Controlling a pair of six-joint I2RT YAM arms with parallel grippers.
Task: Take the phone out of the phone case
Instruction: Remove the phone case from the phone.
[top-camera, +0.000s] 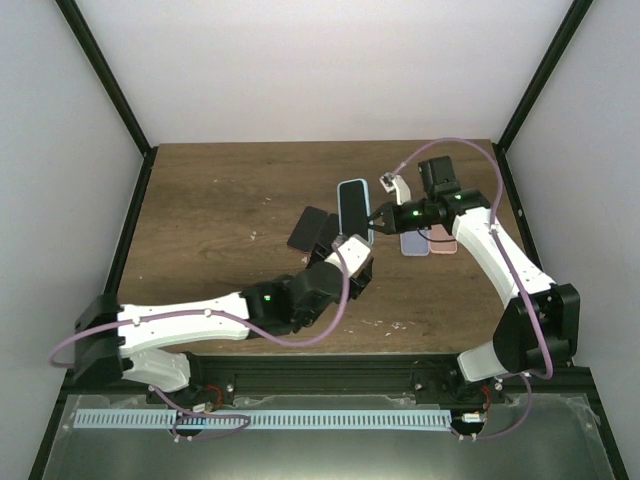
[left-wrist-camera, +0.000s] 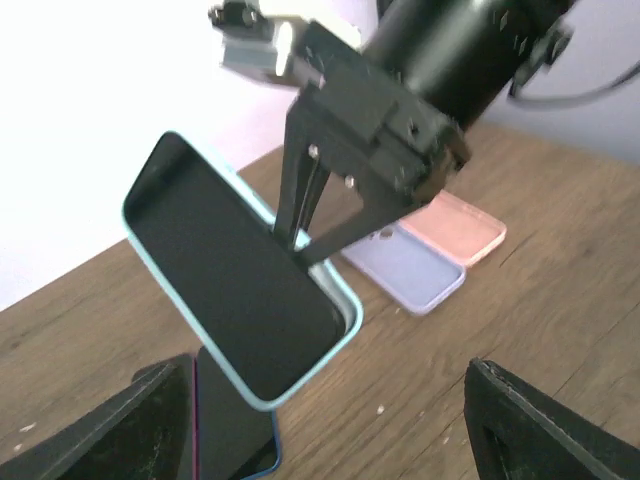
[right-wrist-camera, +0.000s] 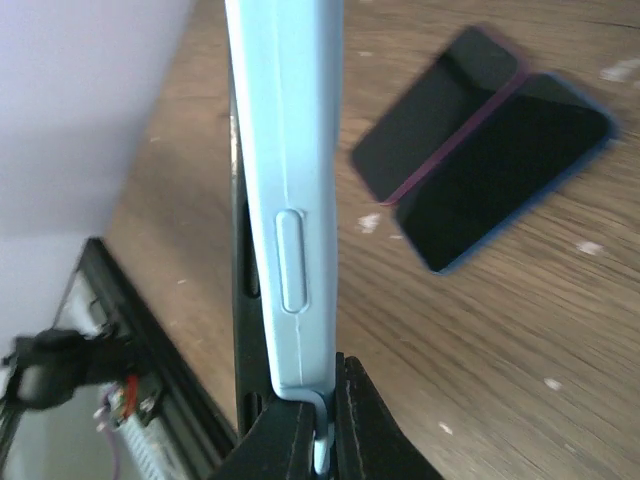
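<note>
A light-blue phone case with a black phone in it is held tilted above the table. The phone's lower corner stands a little out of the case. My right gripper is shut on the case's lip at that corner; in the right wrist view its fingertips pinch the thin blue edge, with the black phone's side behind it. My left gripper is open below the case, its fingers spread wide and touching nothing.
An empty lavender case and an empty pink case lie side by side under the right arm. Two dark phones lie flat left of the held case, also visible in the right wrist view.
</note>
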